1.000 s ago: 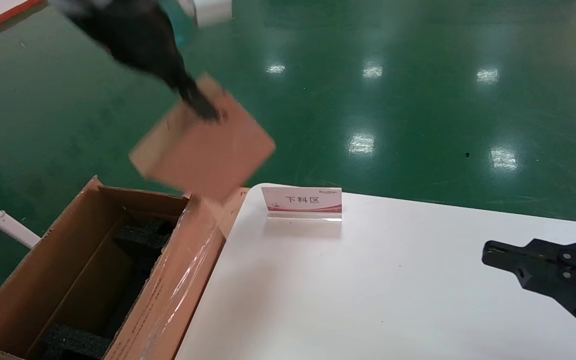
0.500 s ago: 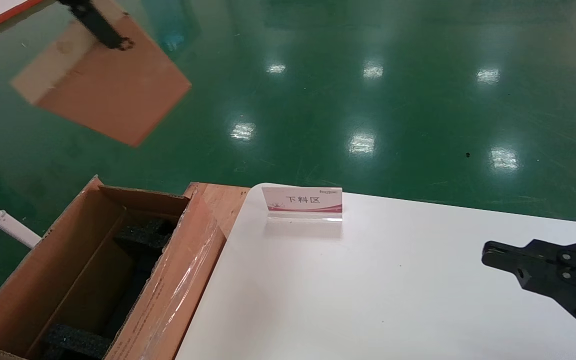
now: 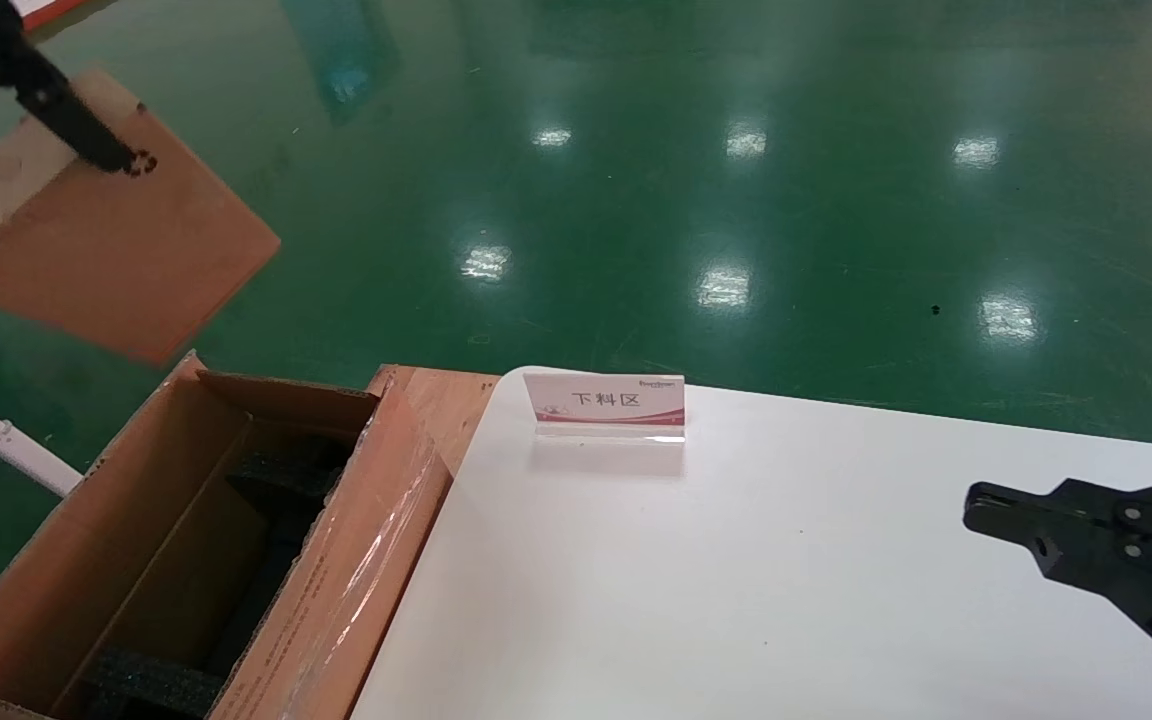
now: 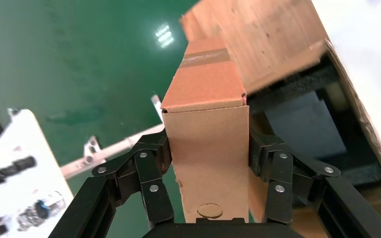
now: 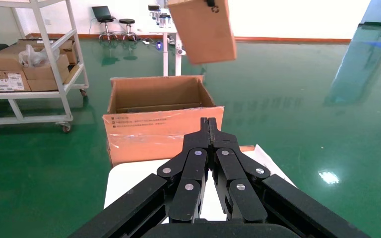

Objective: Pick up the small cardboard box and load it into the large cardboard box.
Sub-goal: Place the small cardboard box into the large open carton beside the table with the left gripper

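The left gripper point(image 4: 206, 163) holds the small cardboard box point(image 3: 106, 250) in the air, its two black fingers point(image 4: 151, 171) pressed against the box's opposite broad faces, with the paler narrow side and its round hole turned toward the wrist. In the head view the box hangs tilted at the far left, over the green floor point(image 3: 636, 180), beyond and somewhat left of the large cardboard box point(image 3: 56, 560) and clear of it. A tiny black recycling mark sits beside the fingertip on the upper face.

The large cardboard box stands open at the near left, just beside the white table point(image 3: 736, 580); its right flap is covered in glossy tape and leans toward the table edge. Black foam blocks point(image 3: 286, 470) lie inside; how deep they sit is hard to judge from here.

The right gripper point(image 5: 208, 126) rests over the table at the near right, its fingers pressed together with nothing between them. A small sign card point(image 3: 604, 402) stands at the table's far edge.
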Tool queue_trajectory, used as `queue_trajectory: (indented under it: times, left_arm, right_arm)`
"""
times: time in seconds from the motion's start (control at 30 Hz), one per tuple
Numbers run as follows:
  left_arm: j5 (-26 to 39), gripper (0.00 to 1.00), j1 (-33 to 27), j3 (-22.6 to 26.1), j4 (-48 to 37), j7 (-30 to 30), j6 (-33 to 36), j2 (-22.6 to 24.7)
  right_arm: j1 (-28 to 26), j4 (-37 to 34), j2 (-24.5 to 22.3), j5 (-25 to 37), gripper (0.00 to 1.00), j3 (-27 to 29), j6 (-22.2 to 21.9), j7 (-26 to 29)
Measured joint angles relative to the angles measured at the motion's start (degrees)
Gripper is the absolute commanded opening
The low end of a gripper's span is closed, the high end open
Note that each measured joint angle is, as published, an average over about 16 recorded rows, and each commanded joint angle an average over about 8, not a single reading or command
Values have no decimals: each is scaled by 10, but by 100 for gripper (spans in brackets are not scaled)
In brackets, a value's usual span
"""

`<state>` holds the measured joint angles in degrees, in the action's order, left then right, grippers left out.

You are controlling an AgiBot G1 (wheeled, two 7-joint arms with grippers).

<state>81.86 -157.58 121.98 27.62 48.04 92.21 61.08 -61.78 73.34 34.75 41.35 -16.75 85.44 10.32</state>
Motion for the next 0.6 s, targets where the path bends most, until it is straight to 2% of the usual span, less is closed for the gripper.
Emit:
queue_trajectory:
  times: [0.23,0.27,0.3,0.5,0.53,0.6]
  left_arm:
    - [-83,0,-34,112,84,58,-2,-24]
    - [-95,0,-39,128,96,67,-2,-26]
    - [-106,0,-43,145,107,76,-3,-28]
    - [-175,0,-57,236,154,121,-6,-32]
    - [-186,0,-57,250,158,126,-6,-32]
    - [-207,0,-55,274,162,134,-8,-32]
  right_arm:
    - [0,0,0,0,0,0,0,0]
    - [0,0,0,0,4,0,0,0]
    - [0,0,0,0,14,0,0,0]
    - [0,0,0,0,89,0,0,0]
    - [0,0,0,0,97,-1,0,0]
    - [0,0,0,0,100,-1,0,0]
